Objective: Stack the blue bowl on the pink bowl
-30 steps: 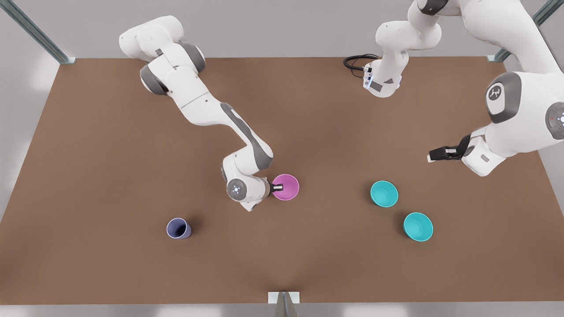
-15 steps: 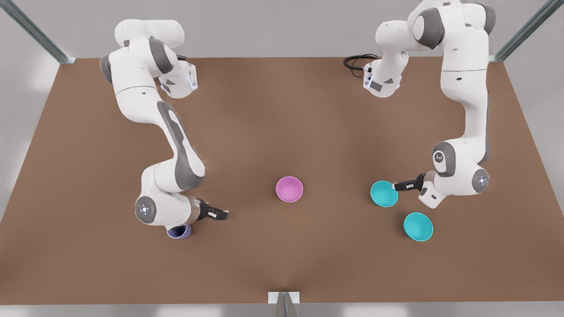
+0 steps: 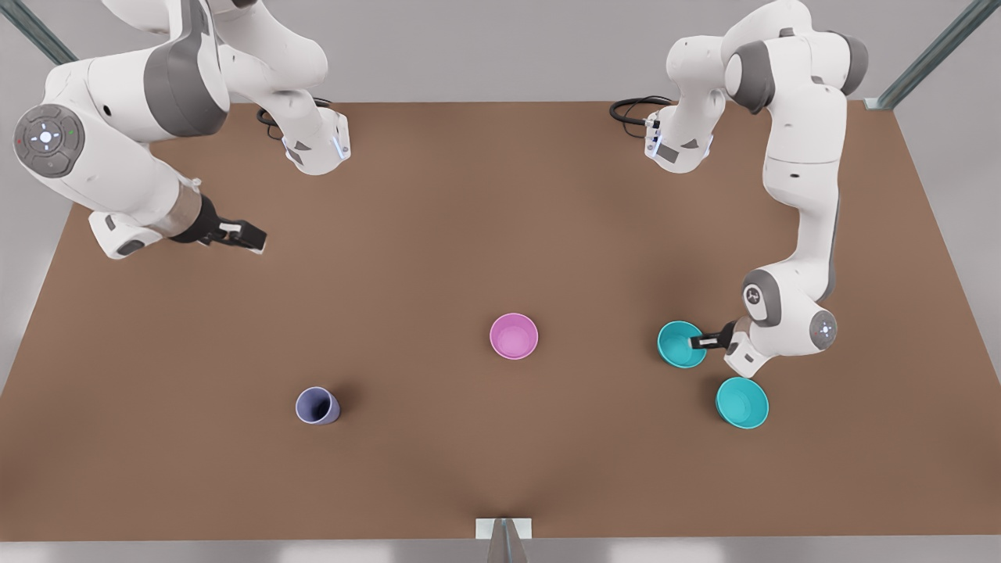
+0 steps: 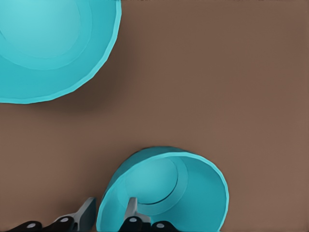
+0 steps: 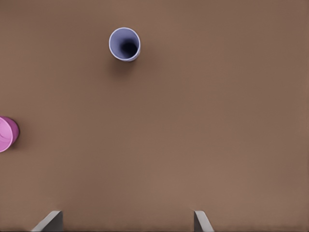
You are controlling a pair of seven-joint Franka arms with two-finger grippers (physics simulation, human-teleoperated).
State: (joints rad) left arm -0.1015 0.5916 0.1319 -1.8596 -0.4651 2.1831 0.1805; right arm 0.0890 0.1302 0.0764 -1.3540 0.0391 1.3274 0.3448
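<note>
The blue bowl [image 3: 677, 345] stands upright on the table at the front view's right, and it is also close up in the left wrist view [image 4: 186, 191]. My left gripper [image 3: 695, 342] is open and straddles that bowl's rim [image 4: 110, 205]: one finger is inside the bowl and the other is outside its wall. The pink bowl [image 3: 514, 335] sits alone near the table's middle, also seen far off [image 5: 6, 134]. My right gripper [image 3: 252, 234] hangs open high over the table's far left [image 5: 128, 215], holding nothing.
A second teal bowl [image 3: 742, 402] sits just in front of the gripped one, close beside my left wrist [image 4: 48, 43]. A lavender-grey cup [image 3: 317, 406] stands at the front left [image 5: 124, 43]. A black cable [image 3: 629, 108] lies at the table's [image 3: 500, 195] far edge.
My left gripper has come down from beside the blue bowl onto its rim. My right arm has lifted away from the lavender cup to the far left.
</note>
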